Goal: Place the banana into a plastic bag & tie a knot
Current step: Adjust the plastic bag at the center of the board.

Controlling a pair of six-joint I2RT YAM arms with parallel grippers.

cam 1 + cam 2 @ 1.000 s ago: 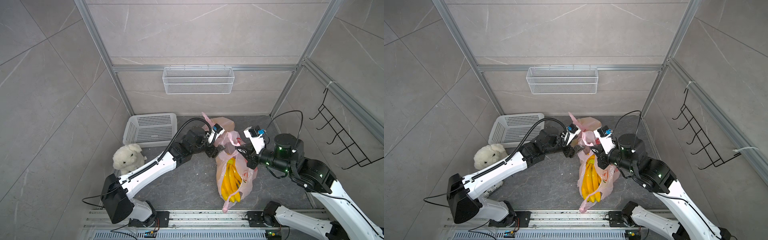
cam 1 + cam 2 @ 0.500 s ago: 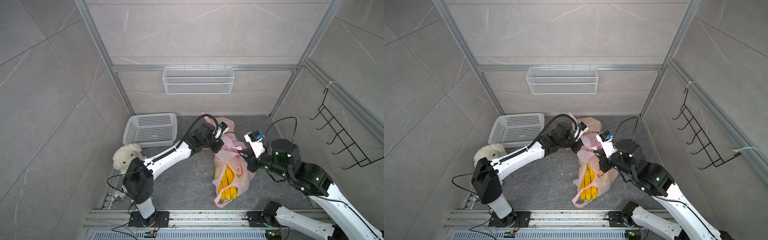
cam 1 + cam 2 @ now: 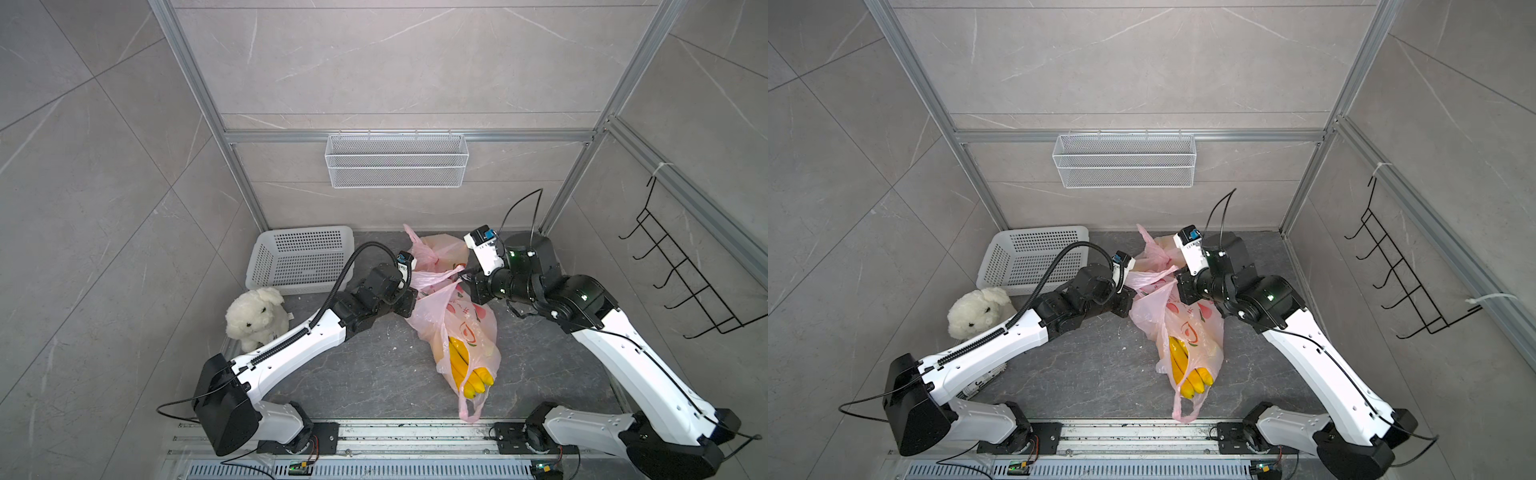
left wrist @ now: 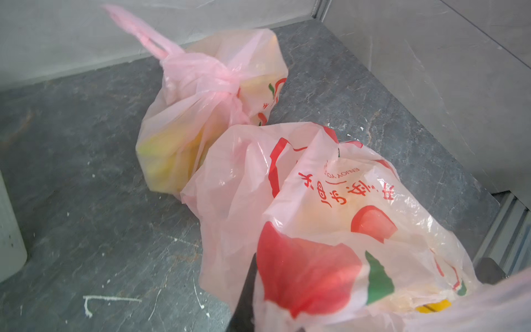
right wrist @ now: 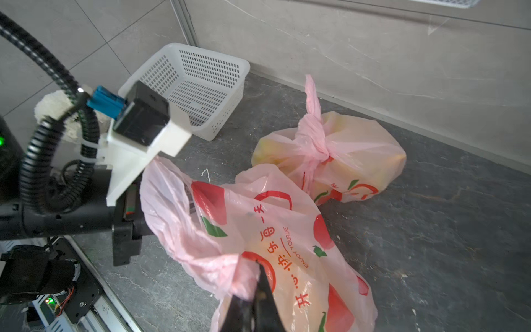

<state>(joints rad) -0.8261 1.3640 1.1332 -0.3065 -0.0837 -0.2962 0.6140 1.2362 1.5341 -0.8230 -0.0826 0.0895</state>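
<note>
Grey floor (image 3: 374, 374), tied bag (image 3: 440, 249), banana bag (image 3: 469, 332), basket (image 3: 305, 229), plush (image 3: 255, 311)

Plastic bag (image 3: 469, 324) (image 3: 1192, 320): translucent pink film printed with red fruit, green leaves and red lettering. It lies lengthwise on the floor, near the white basket (image 3: 299, 257) but not touching it. The mouth end is raised, nearest the basket, and unknotted.

Banana (image 3: 465, 365) (image 3: 1185, 365): a yellow bunch inside the bag, at the end farthest from the basket, visible through a gap in the film.
</note>
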